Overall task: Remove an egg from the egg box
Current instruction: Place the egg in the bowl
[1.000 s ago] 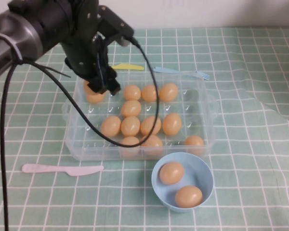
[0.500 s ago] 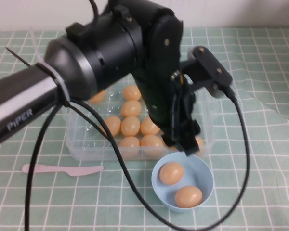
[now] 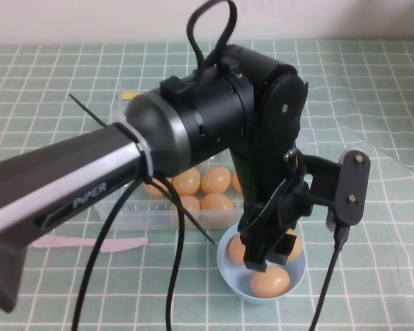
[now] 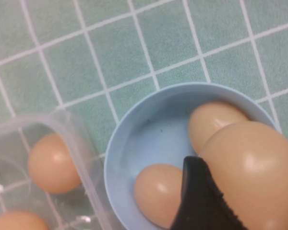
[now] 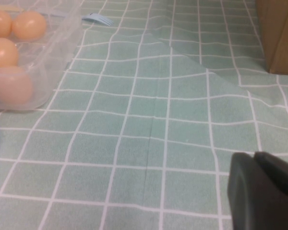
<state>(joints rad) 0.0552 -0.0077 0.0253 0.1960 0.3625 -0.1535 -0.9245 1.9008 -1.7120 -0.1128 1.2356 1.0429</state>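
High view: left end effector [image 3: 268,254] hangs over the light-blue bowl [image 3: 229,270], just in front of the egg box [image 3: 134,215]; bowl holds eggs, one clear at the front [image 3: 270,282].
Left wrist view: black finger [image 4: 201,201] pressed against the egg [image 4: 249,172], which is pinched above the bowl [image 4: 149,139]; two more eggs lie inside.
Right wrist view: right end effector [image 5: 263,194] low over bare table [image 5: 149,143], well apart; opening cannot be told.
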